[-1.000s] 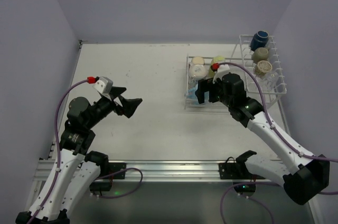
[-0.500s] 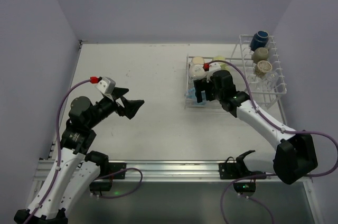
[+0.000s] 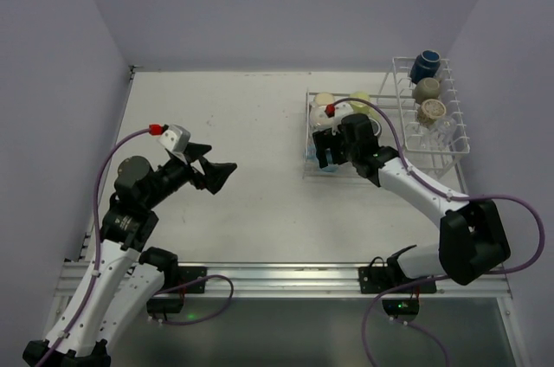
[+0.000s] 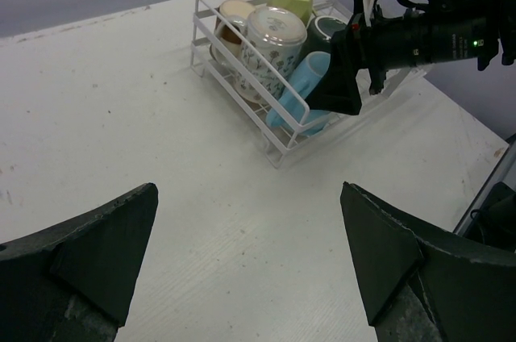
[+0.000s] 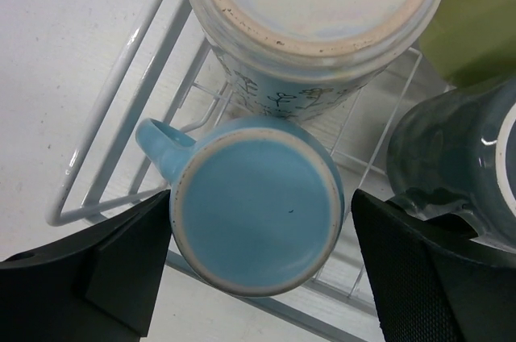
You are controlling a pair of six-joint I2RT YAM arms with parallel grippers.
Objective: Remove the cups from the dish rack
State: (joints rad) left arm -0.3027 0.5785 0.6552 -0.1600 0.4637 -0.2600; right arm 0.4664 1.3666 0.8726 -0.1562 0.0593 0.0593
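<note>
Straddling inverted light blue cup (image 5: 254, 213) | right tool (image 5: 258, 257) open, jaws flanking it for a side pinch | cup at 7 o'clock corner of dish rack (image 5: 121, 104) | left tool (image 4: 250, 253) open, clear over tabletop (image 4: 145, 116) at 9 o'clock

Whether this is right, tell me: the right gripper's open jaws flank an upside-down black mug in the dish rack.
Wrong colour: the right wrist view shows the right gripper's open jaws flanking an upside-down light blue mug in the dish rack.
</note>
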